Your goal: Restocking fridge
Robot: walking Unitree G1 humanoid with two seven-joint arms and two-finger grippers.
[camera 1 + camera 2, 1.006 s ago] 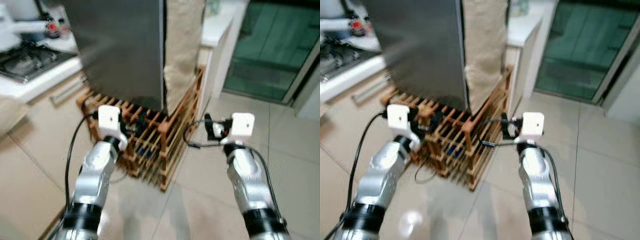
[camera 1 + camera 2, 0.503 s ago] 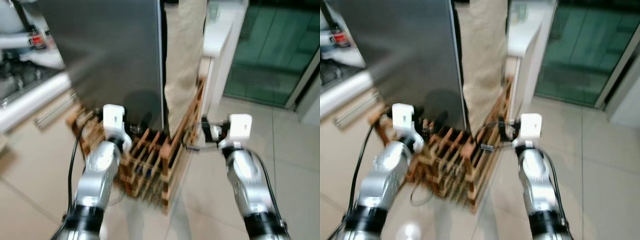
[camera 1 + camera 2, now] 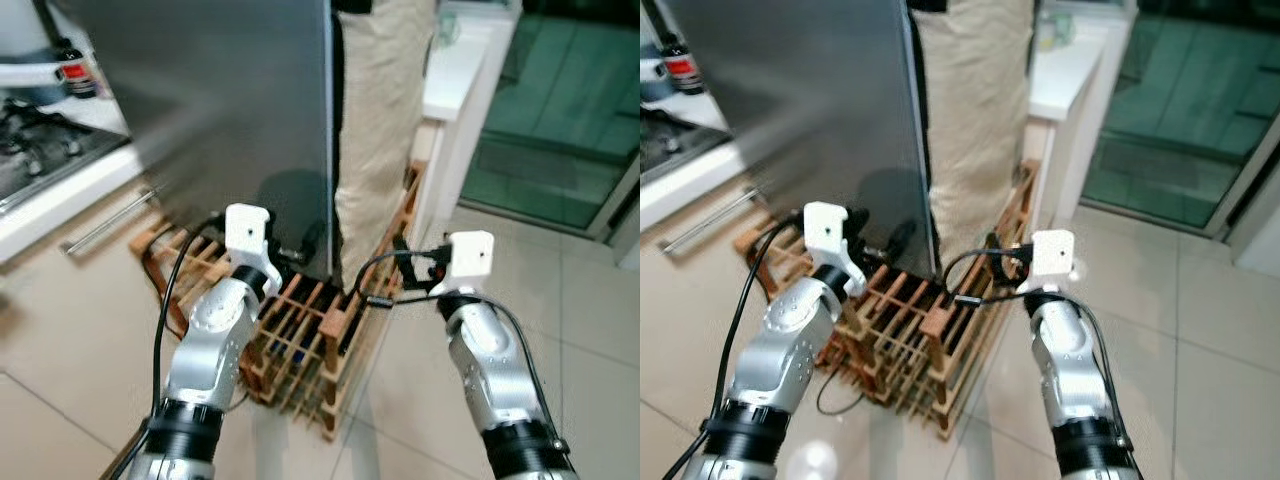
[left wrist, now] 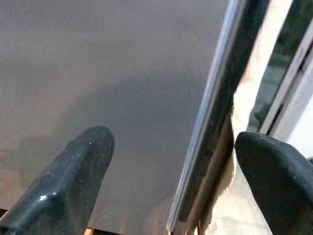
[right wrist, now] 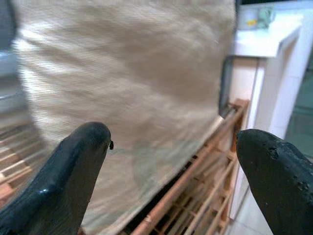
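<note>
The fridge point(image 3: 230, 110) stands right in front of me, its grey steel door shut, with the door's edge point(image 4: 210, 122) close before the left wrist camera. A beige cloth point(image 3: 380, 130) hangs down the fridge's right side. My left gripper point(image 3: 295, 242) is held out low before the door, open and holding nothing. My right gripper point(image 3: 405, 268) is open too, pointing at the cloth point(image 5: 127, 73) just above the wooden rack point(image 3: 300, 330).
The slatted wooden rack sits on the floor under and in front of the fridge. A stove point(image 3: 40, 150) and a bottle point(image 3: 78, 75) are on the counter at left. A white counter point(image 3: 465, 70) and a green glass door point(image 3: 570, 110) are at right, with tiled floor point(image 3: 590, 330) beside.
The whole view has shifted and the fridge looks nearer and sharper, so the camera moved. Both arms stay held out in front with their grippers a little closer to the fridge.
</note>
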